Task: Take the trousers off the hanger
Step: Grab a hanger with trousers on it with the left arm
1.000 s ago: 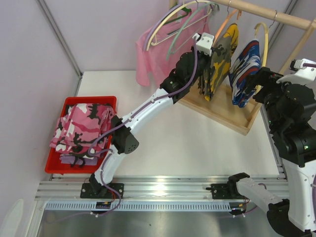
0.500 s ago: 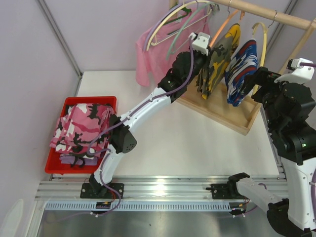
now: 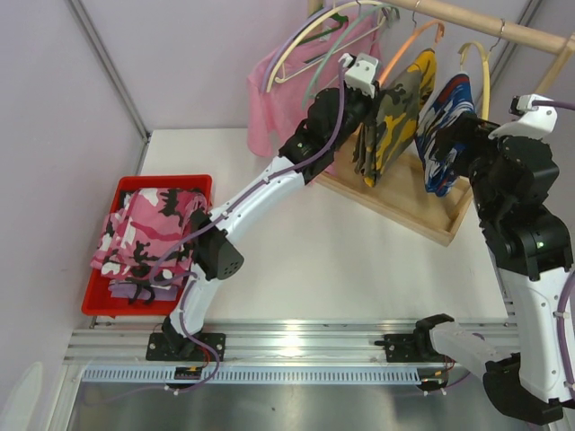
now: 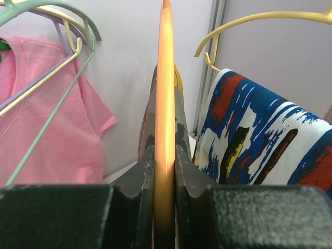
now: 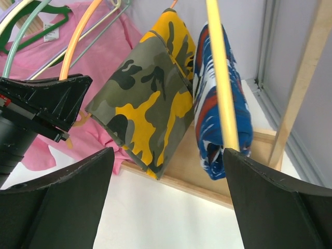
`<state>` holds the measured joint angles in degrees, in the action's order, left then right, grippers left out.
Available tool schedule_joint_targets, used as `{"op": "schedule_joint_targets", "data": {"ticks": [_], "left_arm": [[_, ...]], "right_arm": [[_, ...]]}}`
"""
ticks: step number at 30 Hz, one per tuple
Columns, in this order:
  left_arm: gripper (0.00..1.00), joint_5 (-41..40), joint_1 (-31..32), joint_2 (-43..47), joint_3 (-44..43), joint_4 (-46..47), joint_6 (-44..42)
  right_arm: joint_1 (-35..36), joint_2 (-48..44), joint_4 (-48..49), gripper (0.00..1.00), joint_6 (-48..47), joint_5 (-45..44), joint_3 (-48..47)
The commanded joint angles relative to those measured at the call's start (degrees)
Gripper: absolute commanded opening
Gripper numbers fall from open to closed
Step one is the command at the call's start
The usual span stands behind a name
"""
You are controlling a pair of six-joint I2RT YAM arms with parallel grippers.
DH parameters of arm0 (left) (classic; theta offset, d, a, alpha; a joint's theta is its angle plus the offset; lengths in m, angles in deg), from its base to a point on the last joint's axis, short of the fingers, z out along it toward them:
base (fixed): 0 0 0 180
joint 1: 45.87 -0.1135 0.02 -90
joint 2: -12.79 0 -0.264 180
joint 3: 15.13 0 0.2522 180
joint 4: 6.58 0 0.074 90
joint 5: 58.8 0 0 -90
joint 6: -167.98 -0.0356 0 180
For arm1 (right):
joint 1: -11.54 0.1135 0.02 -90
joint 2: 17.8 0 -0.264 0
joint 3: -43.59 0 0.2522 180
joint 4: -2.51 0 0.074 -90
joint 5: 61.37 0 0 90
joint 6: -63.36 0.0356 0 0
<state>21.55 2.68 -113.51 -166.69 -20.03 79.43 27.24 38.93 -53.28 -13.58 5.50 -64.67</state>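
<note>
- The tabletop (image 3: 296,233) carries a garment rack whose wooden rail (image 3: 485,25) crosses the far right corner.
- A pink T-shirt (image 3: 278,90) hangs at the rail's left end. It is not part of the job.
- A red bin (image 3: 166,180) at the left edge holds folded pink-and-black camouflage trousers (image 3: 153,233), which are off their hanger.
- The yellow-olive camouflage trousers (image 3: 395,117) are draped over the orange hanger (image 4: 166,104). Over the last second this pair has hardly moved. I cannot tell if the hanger's hook has cleared the rail.
- The blue, white and red print trousers (image 3: 446,117) hang beside them on the yellow hanger (image 5: 220,78).
- The left hand (image 4: 165,171) is clenched on the orange hanger's bar, which is pinched edge-on between both fingers.
- The right hand (image 5: 167,153) is spread wide and has moved closer to the print pair. The yellow hanger runs just by one finger, and the hand grips nothing.
- A small white tag (image 5: 52,33) at the T-shirt's neck is too small to read. No other writing shows.
</note>
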Motion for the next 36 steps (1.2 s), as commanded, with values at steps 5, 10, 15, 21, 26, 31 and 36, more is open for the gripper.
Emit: {"op": "schedule_joint_targets", "data": {"ticks": [5,10,15,21,26,31,36], "left_arm": [[0.00,0.2,-0.6,9.2,-7.7,15.9,-1.3],[0.00,-1.3,-0.7,9.8,-8.2,18.4,-1.3],[0.00,0.2,-1.3,11.7,-8.5,16.6,-1.2],[0.00,2.6,-1.2,21.0,0.3,11.4,-0.1],[0.00,2.5,-0.1,33.2,16.9,13.3,0.3],[0.00,0.1,2.9,42.8,27.8,8.8,-1.3],[0.00,-5.4,4.2,53.3,39.7,6.9,0.2]], "right_arm": [[-0.7,1.1,4.1,0.93,1.7,3.0,-1.3],[-0.9,0.6,3.6,0.93,2.6,3.2,-1.2],[-1.0,0.0,3.2,0.93,3.4,3.4,-1.0],[-1.1,-0.3,4.0,0.93,4.0,6.0,-1.0],[-1.0,1.4,4.5,0.92,7.8,15.9,-3.2],[0.6,4.7,9.7,0.90,12.9,28.1,-5.9],[7.3,7.9,18.9,0.89,18.9,34.6,-4.6]]}}
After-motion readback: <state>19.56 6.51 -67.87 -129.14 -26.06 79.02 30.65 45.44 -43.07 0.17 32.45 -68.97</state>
